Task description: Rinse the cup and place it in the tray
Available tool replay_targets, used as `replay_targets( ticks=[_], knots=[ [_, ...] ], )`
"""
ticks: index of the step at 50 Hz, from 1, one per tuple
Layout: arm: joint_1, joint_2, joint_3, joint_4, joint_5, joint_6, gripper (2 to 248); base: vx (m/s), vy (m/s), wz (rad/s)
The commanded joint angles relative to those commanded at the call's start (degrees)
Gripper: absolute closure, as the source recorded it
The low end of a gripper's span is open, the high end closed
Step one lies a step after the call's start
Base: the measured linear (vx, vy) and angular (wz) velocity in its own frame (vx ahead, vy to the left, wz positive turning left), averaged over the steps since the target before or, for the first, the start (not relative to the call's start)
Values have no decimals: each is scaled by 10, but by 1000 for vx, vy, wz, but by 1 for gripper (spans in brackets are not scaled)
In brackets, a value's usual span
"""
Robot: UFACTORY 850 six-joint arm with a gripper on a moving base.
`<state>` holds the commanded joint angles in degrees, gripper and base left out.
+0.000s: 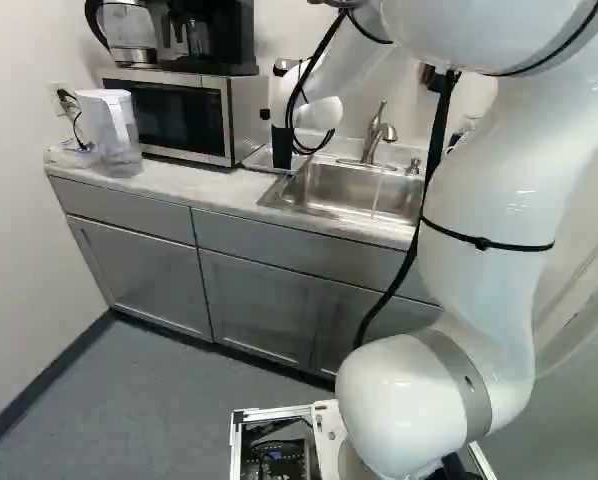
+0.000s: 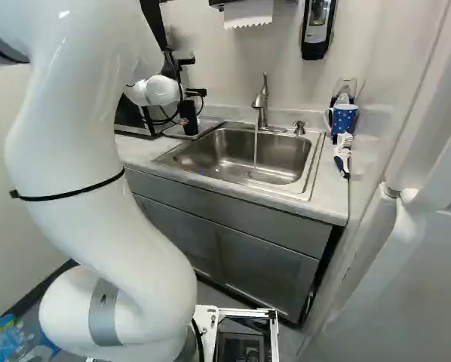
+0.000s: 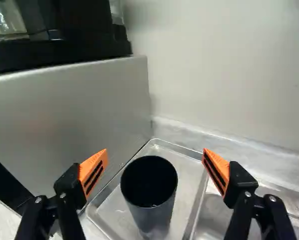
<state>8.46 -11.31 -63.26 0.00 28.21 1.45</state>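
One bent arm (image 1: 484,185), fingers (image 2: 196,93) spread, cup (image 3: 153,216) between

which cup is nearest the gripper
The tall black cup in the metal tray, right by the open gripper; the blue dotted mug is across the sink.

The cup (image 3: 154,220) is plain black, the tray (image 3: 183,167) plain silver. The finger pads (image 3: 93,172) are orange with black stripes. The mug (image 2: 345,118) is blue with pale dots. The sink (image 2: 229,147) is silver, the cabinets (image 1: 259,305) are grey, the countertop (image 1: 179,182) is white with faint grey mottling, and the arm (image 1: 494,200) is white with a grey band.
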Motion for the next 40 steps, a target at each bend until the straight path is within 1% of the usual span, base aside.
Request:
replay_targets(
  ticks=[9,23,40],
  knots=[
    [-5,7,-3,0,0,0,3,0,0,0],
    [-22,18,-8,0,-3,0,3,0,0,0],
    [-43,31,-15,0,-33,0,3,0,0,0]
  ],
)
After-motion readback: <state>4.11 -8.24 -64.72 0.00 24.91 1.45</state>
